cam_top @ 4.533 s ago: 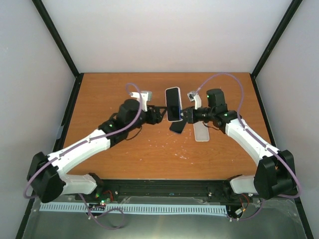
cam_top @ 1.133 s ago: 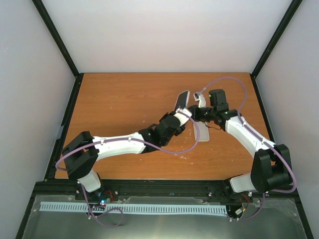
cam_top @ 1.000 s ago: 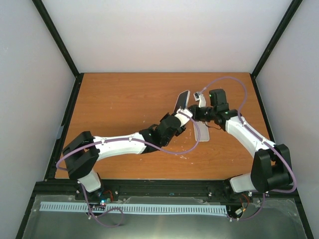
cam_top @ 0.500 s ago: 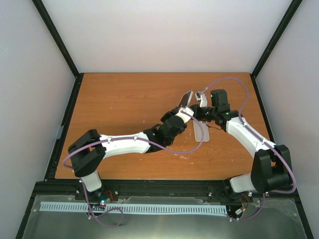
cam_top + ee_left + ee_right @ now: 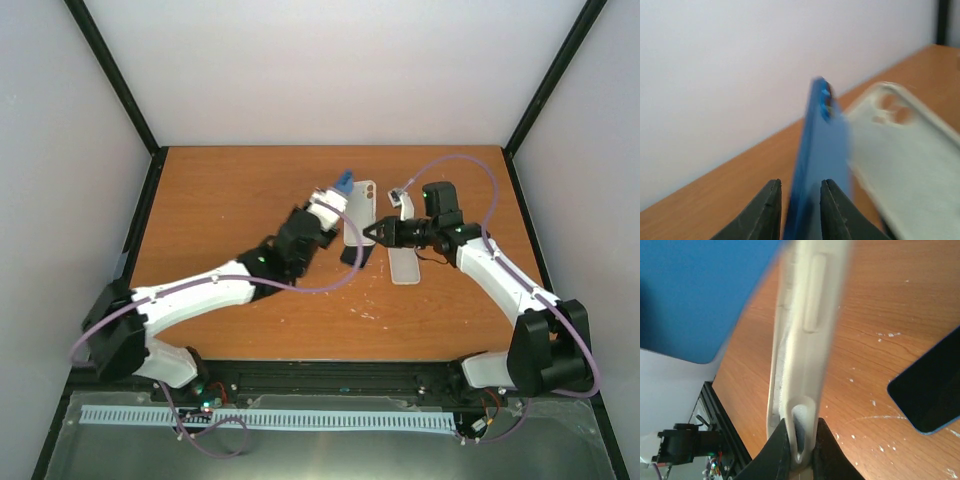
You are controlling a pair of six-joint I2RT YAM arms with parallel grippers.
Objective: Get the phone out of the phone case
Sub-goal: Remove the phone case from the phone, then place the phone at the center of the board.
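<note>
The blue phone [image 5: 820,145] is clamped edge-on between the two fingers of the left gripper [image 5: 800,186] and is held in the air just to the left of the phone case [image 5: 358,212], toward the case's far end. In the left wrist view the phone is seen standing upright, with its camera end at the top and the pale case lying tilted beside it on the right. Whether the two are touching lower down cannot be told, since both are blurred there. The case is pinched by its near end in the closed right gripper [image 5: 801,432] and is raised off the table [image 5: 220,200], with its long side and button cut-outs turned toward the right wrist camera. A dark phone [image 5: 930,390] is seen lying flat on the wood near the case, just below its near end. A second case [image 5: 404,267], also pale, is laid flat to the right of the held case, beside the right arm.
</note>
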